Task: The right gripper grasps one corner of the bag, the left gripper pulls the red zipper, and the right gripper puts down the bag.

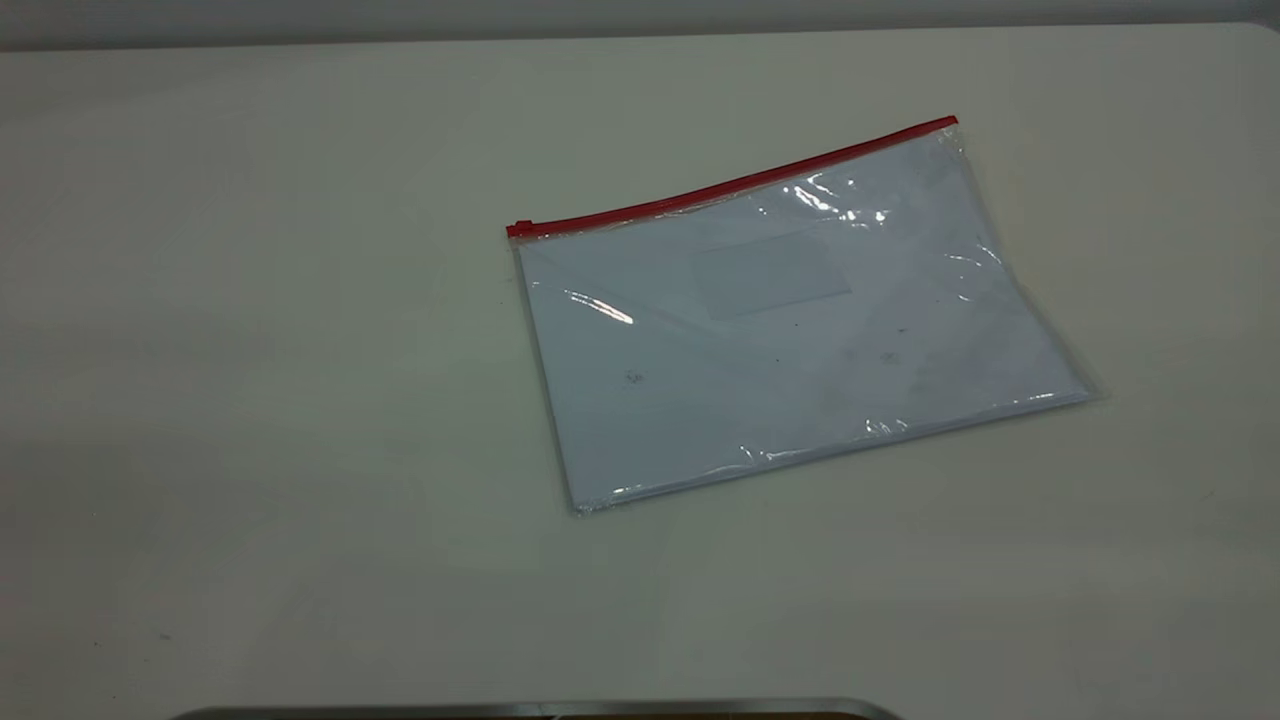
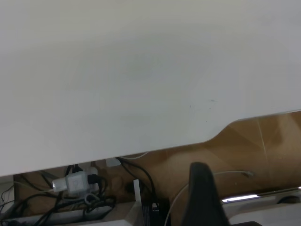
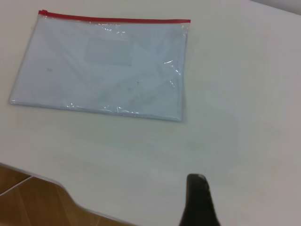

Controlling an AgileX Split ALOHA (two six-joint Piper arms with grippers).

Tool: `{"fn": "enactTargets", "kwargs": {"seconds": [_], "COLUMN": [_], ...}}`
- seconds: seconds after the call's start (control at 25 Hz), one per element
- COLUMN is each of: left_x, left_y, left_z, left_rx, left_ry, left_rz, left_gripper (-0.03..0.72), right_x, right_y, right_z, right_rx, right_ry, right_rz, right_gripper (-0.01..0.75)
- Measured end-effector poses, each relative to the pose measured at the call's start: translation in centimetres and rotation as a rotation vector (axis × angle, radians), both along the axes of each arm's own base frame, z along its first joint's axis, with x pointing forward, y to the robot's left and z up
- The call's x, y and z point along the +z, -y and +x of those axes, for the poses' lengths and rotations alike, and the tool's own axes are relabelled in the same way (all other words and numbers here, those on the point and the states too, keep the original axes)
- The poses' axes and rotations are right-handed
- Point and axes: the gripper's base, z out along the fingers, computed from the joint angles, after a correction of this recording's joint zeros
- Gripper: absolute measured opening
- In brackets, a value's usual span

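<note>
A: The bag (image 1: 790,330) lies flat on the white tabletop (image 1: 300,400), right of centre in the exterior view, turned at a slant, white paper showing through the glossy plastic.

B: And the red zipper (image 1: 730,186)?

A: Along the far long edge, its small slider (image 1: 521,228) at the left end. Nothing touches the bag.

B: Where's the right pincer (image 3: 200,202)?

A: Well apart from the bag, over the tabletop near its edge. Its wrist view shows one dark finger only, so how far it's open, I cannot tell. It has hold of nothing.

B: The left pincer (image 2: 202,195)?

A: Back off the tabletop's edge, above cables and a power strip (image 2: 75,183). Again one dark finger in sight; its opening I cannot tell.
</note>
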Motion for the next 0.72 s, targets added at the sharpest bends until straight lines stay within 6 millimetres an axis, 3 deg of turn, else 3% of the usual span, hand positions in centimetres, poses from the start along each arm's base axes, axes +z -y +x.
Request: {"fn": "enactTargets", "kwargs": {"seconds": [0.4,0.72], "left_x": [0.1,0.3], "left_y": [-0.1,-0.1], "left_z": [-0.1,-2.3], "left_rx": [0.013,0.095], "left_ry": [0.017,0.172], "left_rz": [-0.002,-0.046], "left_gripper": [0.588,0.588], "right_x": [0.0,0.0], "right_y": [0.0,0.0], "right_z": [0.0,0.0], "right_rx": [0.000,0.000], "right_ry": [0.000,0.000], "right_rz": [0.000,0.000], "right_gripper": [0.572,0.572]}}
